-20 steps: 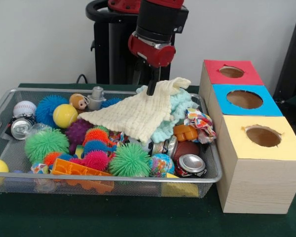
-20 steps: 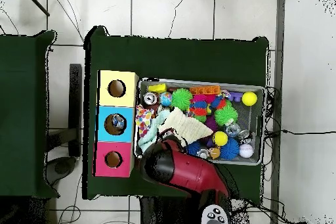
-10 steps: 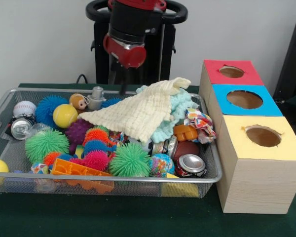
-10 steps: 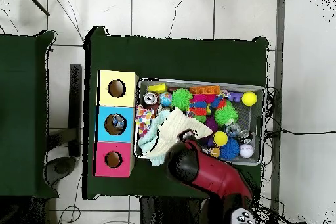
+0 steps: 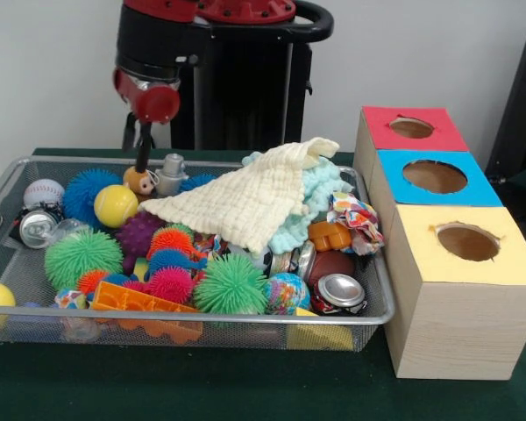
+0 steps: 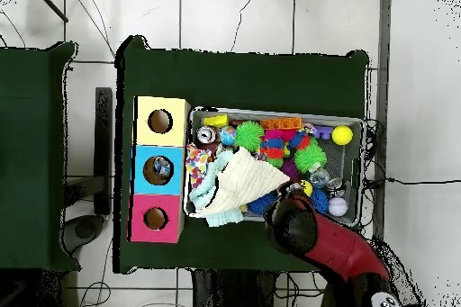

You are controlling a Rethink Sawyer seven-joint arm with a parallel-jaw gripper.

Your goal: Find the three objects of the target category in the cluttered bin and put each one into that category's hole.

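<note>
— Where's the gripper [image 5: 143,158] right now?

— Upper left of the front frame, hanging over the wire bin [image 5: 375,289], its dark tip just above a small doll-faced toy [image 5: 140,181] beside a grey plastic piece [image 5: 171,174]. Its fingers are parted.

— And the cloths?

— The cream muslin cloth [image 5: 245,203] lies draped mid-bin over the clutter, a mint knitted cloth [image 5: 320,191] under its right edge, a patterned rag [image 5: 356,221] by the bin's right wall. The three-hole box [image 5: 447,289] sits right of the bin: red, blue, yellow.
</note>
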